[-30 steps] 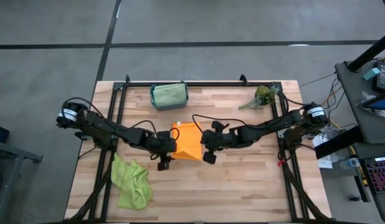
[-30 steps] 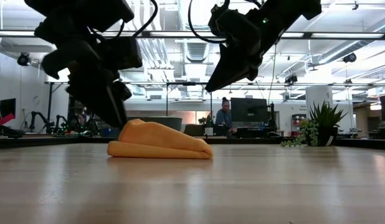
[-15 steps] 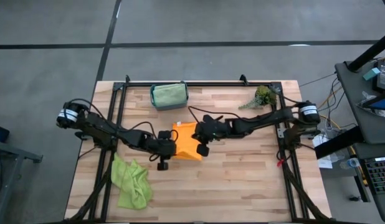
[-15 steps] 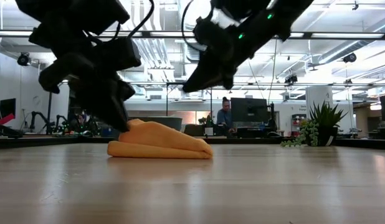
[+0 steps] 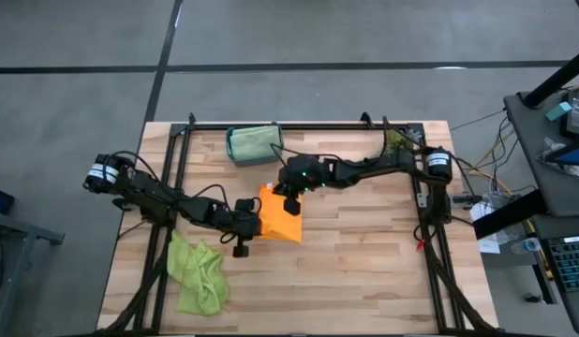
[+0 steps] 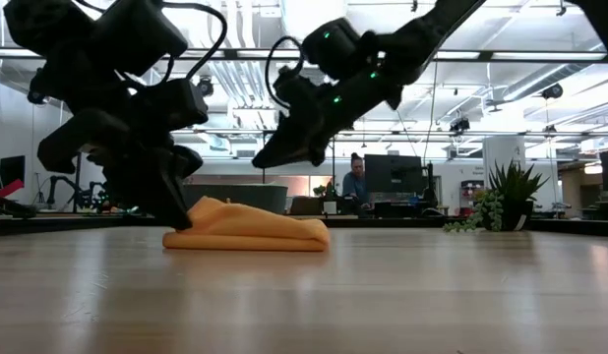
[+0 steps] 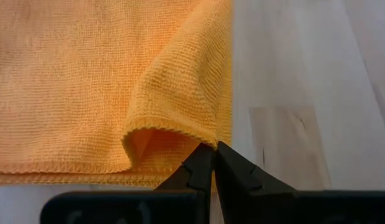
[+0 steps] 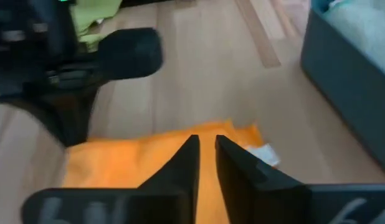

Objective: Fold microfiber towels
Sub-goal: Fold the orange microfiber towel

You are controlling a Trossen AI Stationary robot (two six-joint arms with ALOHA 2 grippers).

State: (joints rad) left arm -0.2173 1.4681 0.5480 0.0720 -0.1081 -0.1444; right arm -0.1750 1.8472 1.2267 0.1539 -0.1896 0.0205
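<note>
An orange microfiber towel (image 5: pixel 282 215) lies folded on the table's middle, resting flat in the low view (image 6: pixel 255 231). My left gripper (image 5: pixel 257 223) is at the towel's left near corner and shut on it (image 7: pixel 212 155). My right gripper (image 5: pixel 291 201) hovers above the towel's far part (image 6: pixel 268 157), with a narrow gap between its fingers (image 8: pixel 207 149) and nothing in it. A lime green towel (image 5: pixel 198 273) lies crumpled near the left front. A pale green towel sits inside the teal bin (image 5: pixel 252 142). My left gripper pinches the orange towel's hemmed edge at a corner (image 7: pixel 208 135) between its two fingertips. The upper layer bulges up beside the fingers. The fingers slant down from the table's left side. The rest of the towel lies on the table.
The teal bin stands at the far edge, left of centre. A green plant sprig (image 5: pixel 394 140) lies at the far right. Black frame rails (image 5: pixel 182 168) run along the table's left, right and far sides. Bare wood (image 5: pixel 364 271) spreads over the near right.
My right gripper has swung from the towel's right side toward the table's left and far edge, ending above the towel's far part. My left gripper has sunk onto the towel's left near corner and taken hold of it. The towel's left end has shifted slightly.
</note>
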